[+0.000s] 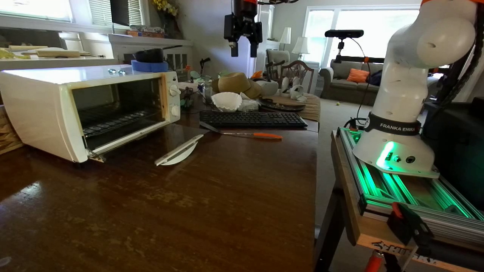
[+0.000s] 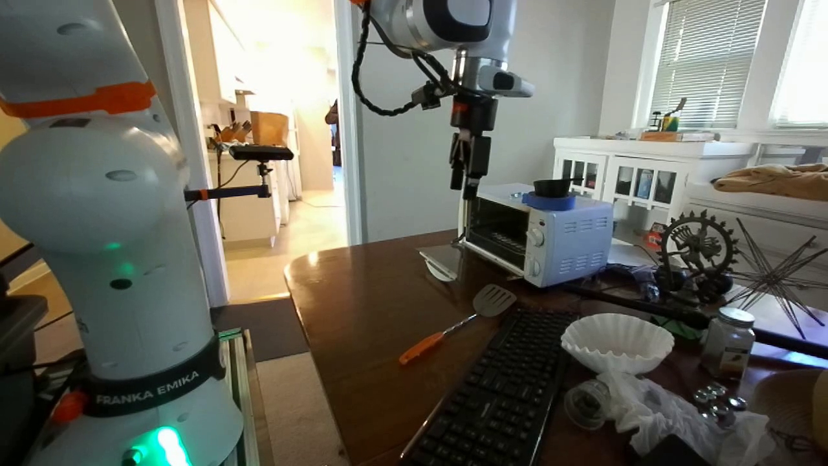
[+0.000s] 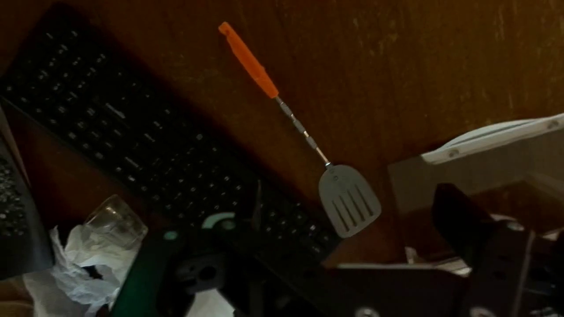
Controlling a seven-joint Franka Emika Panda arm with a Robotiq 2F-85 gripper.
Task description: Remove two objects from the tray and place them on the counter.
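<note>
While the robot's fingers [image 1: 234, 50] hang high up over the counter [image 1: 211, 219], they are spread, with a gap between the two tips. The counter is a long, shiny, dark brown wooden top. It holds up the oven, the keyboard and lots of other things. Where the tray is, I cannot tell.

A white toaster oven [image 1: 38, 109] stands on the counter with its see-through door [image 3: 410, 185] folded down in front. The door has a white handle [image 1: 179, 151]. Inside the oven there is a wire rack [image 1: 113, 122]. A blue ring [image 1: 149, 67] sits on top of the oven, and a small black pan [image 1: 149, 56] rests on the ring.

In both exterior views, a spatula [image 2: 493, 299] with an orange handle lies flat on the counter. Its grey end has slots and is just beside a black keyboard [image 2: 491, 388]. A white bowl [image 2: 614, 343] with a wavy rim is near the keyboard, and a glass jar [image 2: 731, 346] stands near the bowl. In the wrist view, a clear cup [image 3: 116, 222] lies by some crumpled white wrap [image 3: 83, 259].
</note>
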